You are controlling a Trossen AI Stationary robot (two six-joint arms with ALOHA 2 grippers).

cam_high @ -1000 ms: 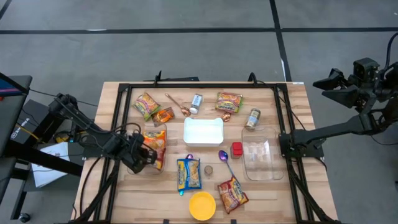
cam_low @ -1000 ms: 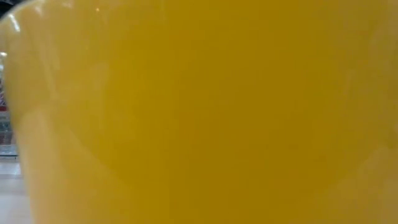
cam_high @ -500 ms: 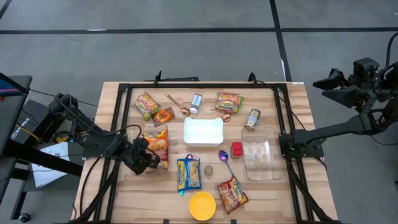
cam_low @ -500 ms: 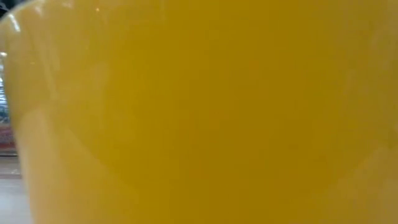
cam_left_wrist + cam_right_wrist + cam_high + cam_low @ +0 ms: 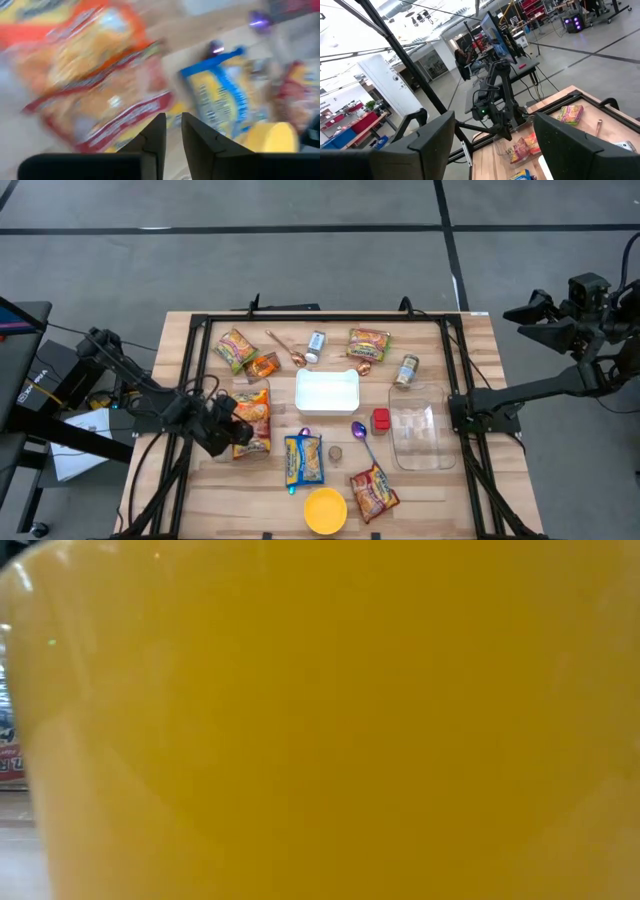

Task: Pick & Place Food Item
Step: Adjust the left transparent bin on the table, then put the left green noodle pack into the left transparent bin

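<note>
Filling the low view from edge to edge: the yellow bowl (image 5: 325, 510), which stands at the near edge of the table (image 5: 470, 340), right against that camera

Just beyond it, right of centre: a red-and-yellow noodle packet (image 5: 372, 492), flat on the wood. A blue-and-yellow packet (image 5: 303, 460) lies beside it, towards the left

Left pincer (image 5: 232, 432): low over the left part of the table, at the near-left corner of the orange-red snack packet (image 5: 252, 416). In its wrist view the two dark fingers (image 5: 156, 134) stand only a slit apart, with nothing between them; the packet's edge lies just past the tips. Not gripped. Packet lies in a clear tub with another packet, left of the blue-and-yellow one

Mid table: purple spoon (image 5: 360, 432), a small red item (image 5: 381, 420) and a clear tub (image 5: 420, 435) to the right; a white tray (image 5: 327, 390) in the centre

Far row, left to right: a green-and-yellow packet (image 5: 236, 348), a small orange packet (image 5: 264, 365), a copper spoon (image 5: 288, 350), a small white bottle (image 5: 317, 341), another noodle packet (image 5: 368, 342), a jar (image 5: 406, 370)

Right pincer (image 5: 525, 318): raised off the table beyond its far right corner, fingers spread wide, holding nothing
</note>
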